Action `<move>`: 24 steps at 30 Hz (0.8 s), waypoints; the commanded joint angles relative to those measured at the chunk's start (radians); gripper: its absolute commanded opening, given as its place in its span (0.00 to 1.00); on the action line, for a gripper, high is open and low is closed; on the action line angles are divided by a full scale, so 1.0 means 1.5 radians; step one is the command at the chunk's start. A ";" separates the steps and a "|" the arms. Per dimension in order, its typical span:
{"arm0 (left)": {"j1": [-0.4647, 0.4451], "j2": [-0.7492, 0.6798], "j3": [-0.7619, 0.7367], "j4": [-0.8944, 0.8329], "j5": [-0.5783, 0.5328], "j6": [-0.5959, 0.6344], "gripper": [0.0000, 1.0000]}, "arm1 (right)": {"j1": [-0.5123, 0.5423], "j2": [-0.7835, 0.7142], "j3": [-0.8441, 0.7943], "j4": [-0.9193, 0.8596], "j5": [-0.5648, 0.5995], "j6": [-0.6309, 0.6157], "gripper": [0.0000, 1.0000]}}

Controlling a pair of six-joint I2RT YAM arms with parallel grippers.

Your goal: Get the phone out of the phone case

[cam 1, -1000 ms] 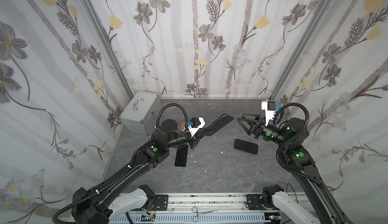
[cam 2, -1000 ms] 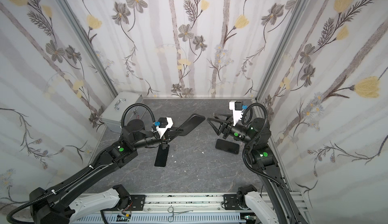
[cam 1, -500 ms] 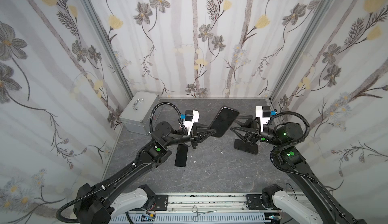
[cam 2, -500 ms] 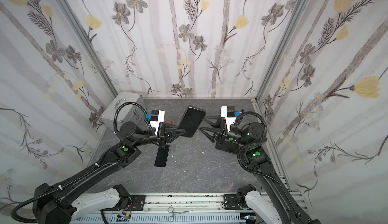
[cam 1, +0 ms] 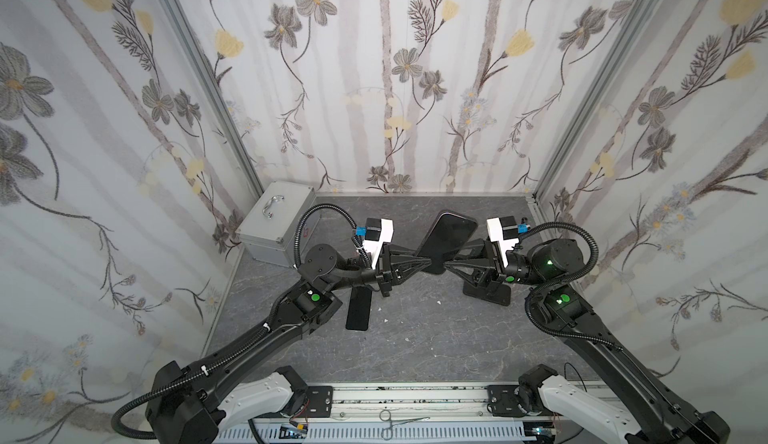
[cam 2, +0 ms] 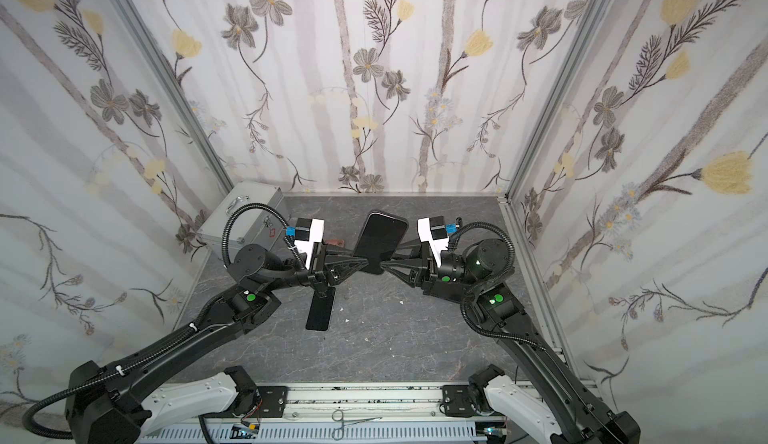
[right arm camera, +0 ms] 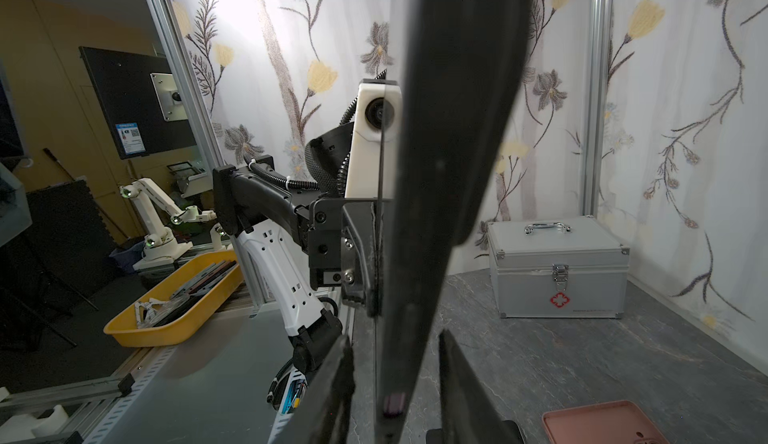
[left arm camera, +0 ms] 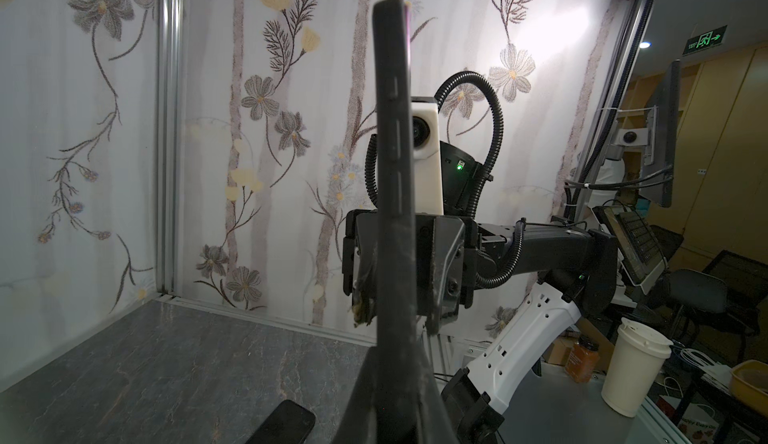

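Obs. The phone [cam 1: 451, 238] is off the counter [cam 1: 415, 346], held in the air at mid-cell between the two arms. In both top views its dark face is turned toward the camera. Its long axis tilts, with the upper end toward the back wall and the lower end down between the tools.

Left tool [cam 1: 428, 260]: fingers drawn together and clamped on the phone's lower end, coming in from the left. In the left wrist view the phone [left arm camera: 392, 171] rises edge-on out of the fingers, roughly upright.

Right tool [cam 1: 447, 264]: reaches in from the right to the same lower end, nearly tip to tip with the left tool. In the right wrist view its fingers [right arm camera: 465, 383] stand one on each side of the phone [right arm camera: 436, 171] with thin slivers of gap. Whether they press on it cannot be told.

Elsewhere on the counter:
- a dark flat slab [cam 1: 359, 306] below the left tool, well apart from the held phone
- a second dark slab [cam 1: 496, 296] under the right tool's wrist
- a pink case [right arm camera: 602, 423] lying flat
- a silver box [cam 1: 278, 225] in the back-left corner
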 commanded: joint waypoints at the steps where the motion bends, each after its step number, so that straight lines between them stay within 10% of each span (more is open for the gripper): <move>1: -0.004 0.002 0.007 0.074 -0.017 -0.013 0.00 | 0.004 0.009 0.001 -0.007 -0.020 -0.024 0.32; 22: -0.020 0.023 -0.001 0.091 -0.024 -0.016 0.00 | 0.017 -0.001 0.017 -0.045 -0.020 -0.046 0.00; 24: -0.018 0.023 -0.002 0.090 -0.029 -0.013 0.28 | 0.017 -0.011 0.016 -0.058 0.004 -0.058 0.00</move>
